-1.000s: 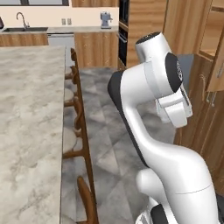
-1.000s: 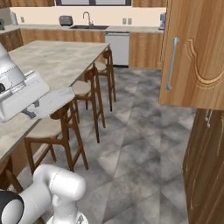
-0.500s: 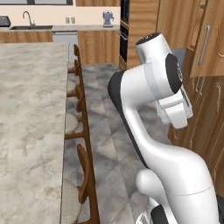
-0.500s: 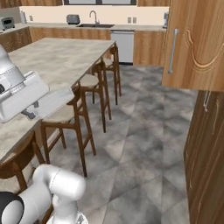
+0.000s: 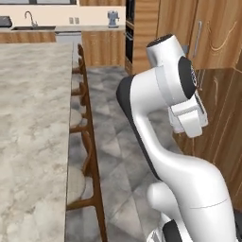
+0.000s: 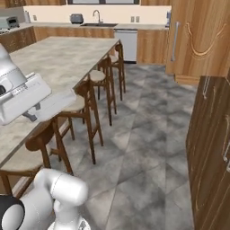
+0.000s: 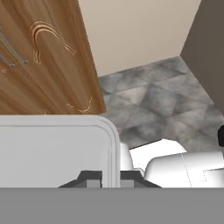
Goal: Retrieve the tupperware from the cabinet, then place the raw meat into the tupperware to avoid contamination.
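Both base views have shifted only slightly, so the base is backing away from the cabinet, doors shut; the hand holds the tupperware.

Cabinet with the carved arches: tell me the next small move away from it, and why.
Probably keep backing the base away from the cabinet, as the tupperware is already in the gripper. Its doors look shut, its silver bar handle stands beyond a stretch of grey floor, and the arm is folded near the base, apparently short of it.
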{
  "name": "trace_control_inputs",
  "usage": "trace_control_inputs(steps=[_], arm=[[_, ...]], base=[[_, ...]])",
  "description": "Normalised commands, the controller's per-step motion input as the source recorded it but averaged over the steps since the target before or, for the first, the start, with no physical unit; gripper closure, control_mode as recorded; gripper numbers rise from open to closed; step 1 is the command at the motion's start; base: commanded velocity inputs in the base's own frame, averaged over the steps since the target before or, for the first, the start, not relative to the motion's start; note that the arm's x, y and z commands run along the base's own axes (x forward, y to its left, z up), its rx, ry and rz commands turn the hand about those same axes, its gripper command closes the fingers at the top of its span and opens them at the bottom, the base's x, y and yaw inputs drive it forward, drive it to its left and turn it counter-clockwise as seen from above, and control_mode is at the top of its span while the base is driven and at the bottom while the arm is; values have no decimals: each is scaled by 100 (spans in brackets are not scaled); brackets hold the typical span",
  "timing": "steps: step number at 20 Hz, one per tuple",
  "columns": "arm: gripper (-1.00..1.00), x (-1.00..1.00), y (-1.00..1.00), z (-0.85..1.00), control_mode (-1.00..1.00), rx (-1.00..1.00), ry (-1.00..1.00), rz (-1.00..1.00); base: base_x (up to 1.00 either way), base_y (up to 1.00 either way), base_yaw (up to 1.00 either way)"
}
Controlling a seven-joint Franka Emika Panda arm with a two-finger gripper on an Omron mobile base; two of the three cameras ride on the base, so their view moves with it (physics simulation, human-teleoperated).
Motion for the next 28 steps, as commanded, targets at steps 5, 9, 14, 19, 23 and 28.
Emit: trace_control_inputs(steps=[5,9,14,19,23,28], arm=[[100,0,0,0,100,0,0,0],[100,0,0,0,100,0,0,0],[100,0,0,0,100,0,0,0],[100,0,0,0,100,0,0,0],[100,0,0,0,100,0,0,0],[100,0,0,0,100,0,0,0]], base=[[-100,3,0],[-100,7,0],[-76,24,0],[2,79,-2],[-5,95,-1],[-16,96,-4]])
